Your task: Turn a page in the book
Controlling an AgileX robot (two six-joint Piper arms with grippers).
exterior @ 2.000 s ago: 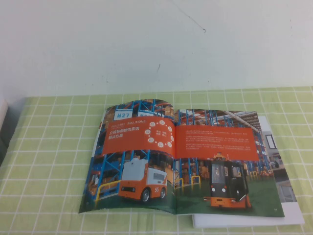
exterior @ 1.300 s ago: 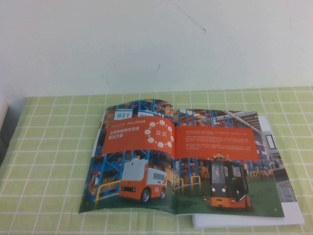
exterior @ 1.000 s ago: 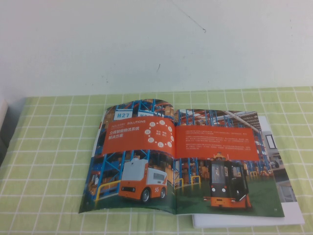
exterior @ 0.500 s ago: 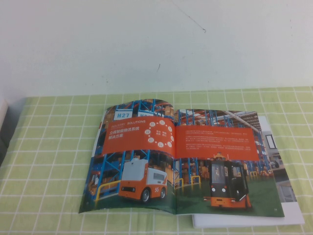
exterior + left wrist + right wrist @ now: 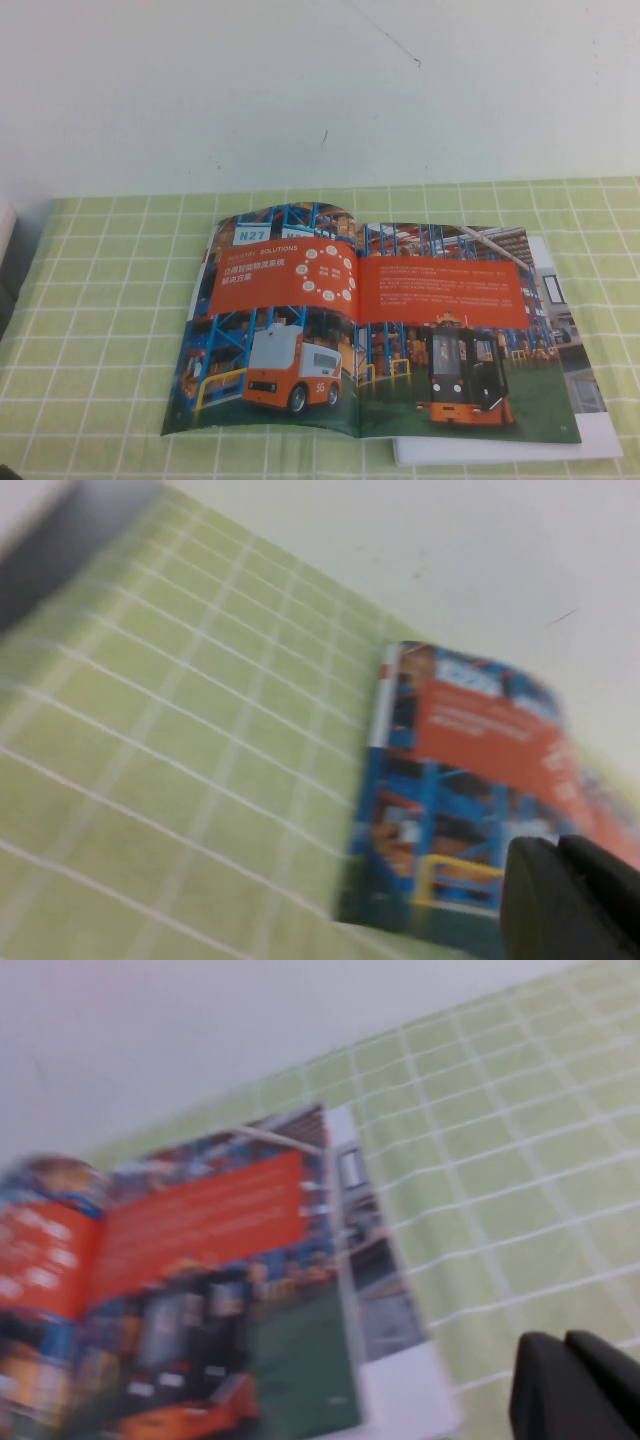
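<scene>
2 grippers hang clear of the book, which lies open near the tablecloth's front edge. Right gripper is pressed together off the page's outer edge; left gripper, beyond the opposite edge, is closed too. Best approach: slide under the outer corner, lifting only 1 leaf, sparing the white booklet underneath.

Green checked cloth with white grid lines is covering the surface. White booklet with office photos is lying flat on it at the right, mostly covered, its right and near edges sticking out. Plain white wall is standing behind.
</scene>
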